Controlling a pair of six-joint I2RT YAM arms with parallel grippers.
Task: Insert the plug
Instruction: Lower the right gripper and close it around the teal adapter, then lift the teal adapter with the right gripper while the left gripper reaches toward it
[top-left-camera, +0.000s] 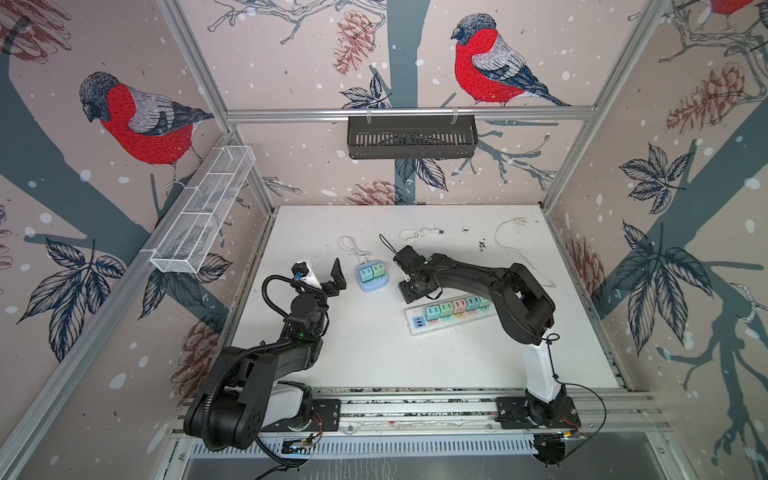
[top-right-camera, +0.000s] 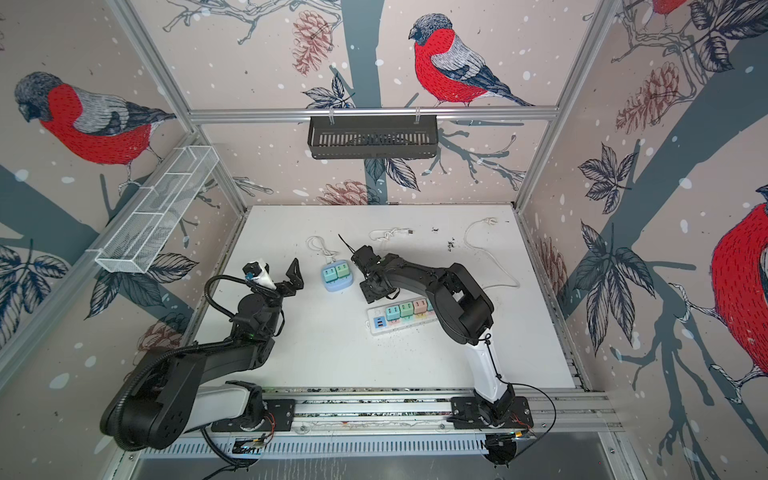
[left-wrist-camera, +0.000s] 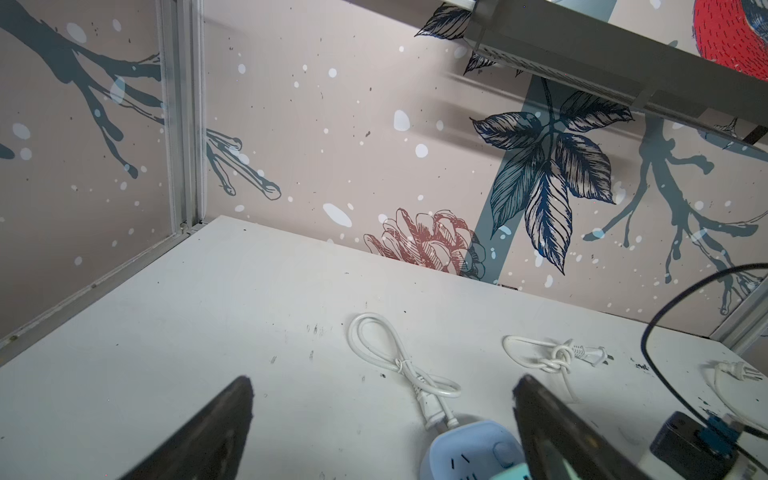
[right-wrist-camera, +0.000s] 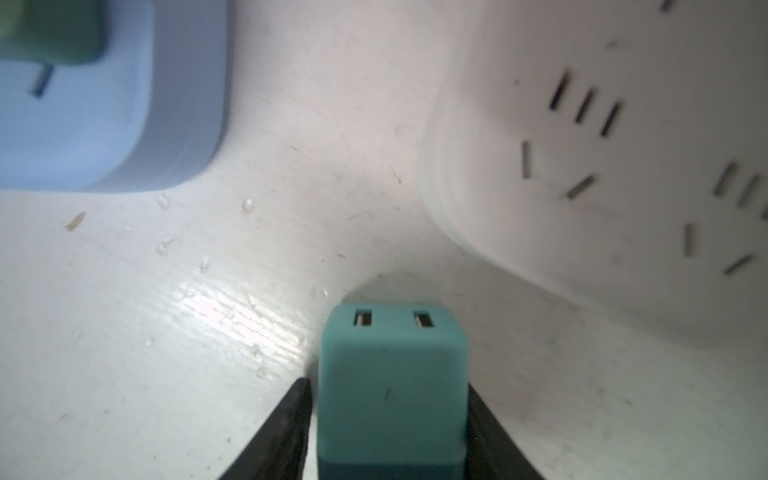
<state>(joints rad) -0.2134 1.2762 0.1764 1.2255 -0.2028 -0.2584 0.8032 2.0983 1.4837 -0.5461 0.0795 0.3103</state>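
The right wrist view shows a teal plug (right-wrist-camera: 392, 395) with two slots in its end face, held just above the white table. My right gripper (right-wrist-camera: 388, 384) is shut on it, one black finger against each side. Close by lie the white power strip (right-wrist-camera: 623, 166) with bare sockets and a light blue socket block (right-wrist-camera: 124, 124). In both top views the right gripper (top-left-camera: 409, 293) (top-right-camera: 371, 293) points down between the strip (top-left-camera: 419, 324) and the block (top-left-camera: 372, 280), hiding the plug. My left gripper (top-left-camera: 322, 274) (left-wrist-camera: 384, 386) stands open and empty, left of the block.
Several coloured plugs sit in the power strip's sockets, and two green ones (top-left-camera: 372, 270) in the blue block. White cables (top-left-camera: 353, 245) (top-left-camera: 419, 235) (top-left-camera: 511, 232) lie along the far side of the table. A black basket (top-left-camera: 411, 137) and a white wire basket (top-left-camera: 203, 212) hang on the walls.
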